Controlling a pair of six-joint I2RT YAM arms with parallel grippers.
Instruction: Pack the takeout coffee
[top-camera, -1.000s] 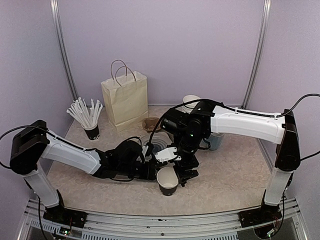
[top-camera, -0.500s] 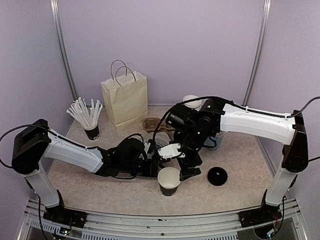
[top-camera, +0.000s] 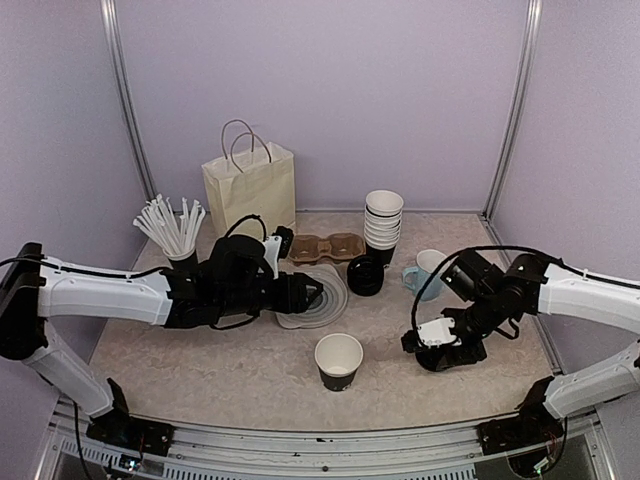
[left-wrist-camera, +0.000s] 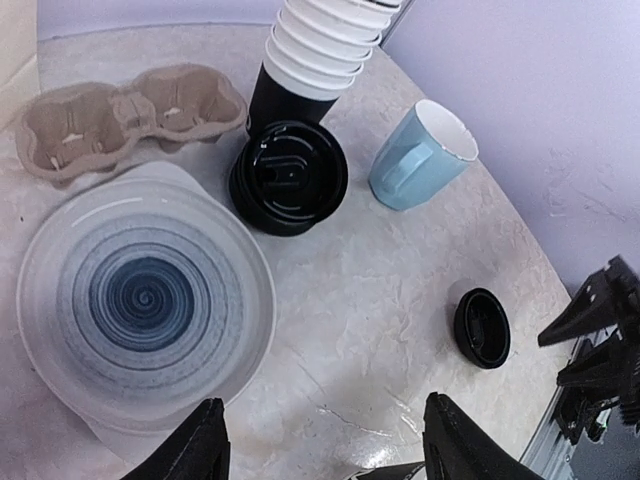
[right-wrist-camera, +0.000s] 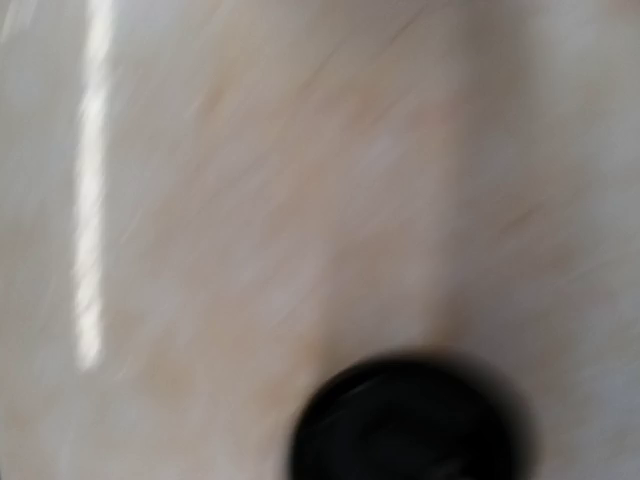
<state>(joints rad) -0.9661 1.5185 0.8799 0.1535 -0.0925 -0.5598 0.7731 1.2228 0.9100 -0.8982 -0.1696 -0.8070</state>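
Pale marbled table (top-camera: 240, 375) under lilac walls (top-camera: 400, 100). Near the front edge, about midway: takeout coffee (top-camera: 338, 362), upright, uncapped, white inside showing. Off toward the right edge: its black lid (left-wrist-camera: 482, 327), flat on the table, with right gripper (top-camera: 441, 347) low over it. Cannot tell whether spread or pinching, wrist view too blurred. Left gripper (left-wrist-camera: 325, 420) wide, holding nothing, above blue-swirl plate (left-wrist-camera: 140, 300).

Probably light, thin-walled, easily crushed or tipped; best taken gently around the mid-wall, not by the rim.

Toward the back edge: paper bag (top-camera: 250, 195), cup carrier (left-wrist-camera: 125, 120), lid stack (left-wrist-camera: 288, 177), cup stack (top-camera: 383, 222), blue mug (left-wrist-camera: 418, 155), stick-filled cup (top-camera: 175, 235). Blue-swirl plate and cup carrier likely in the way toward the paper bag.
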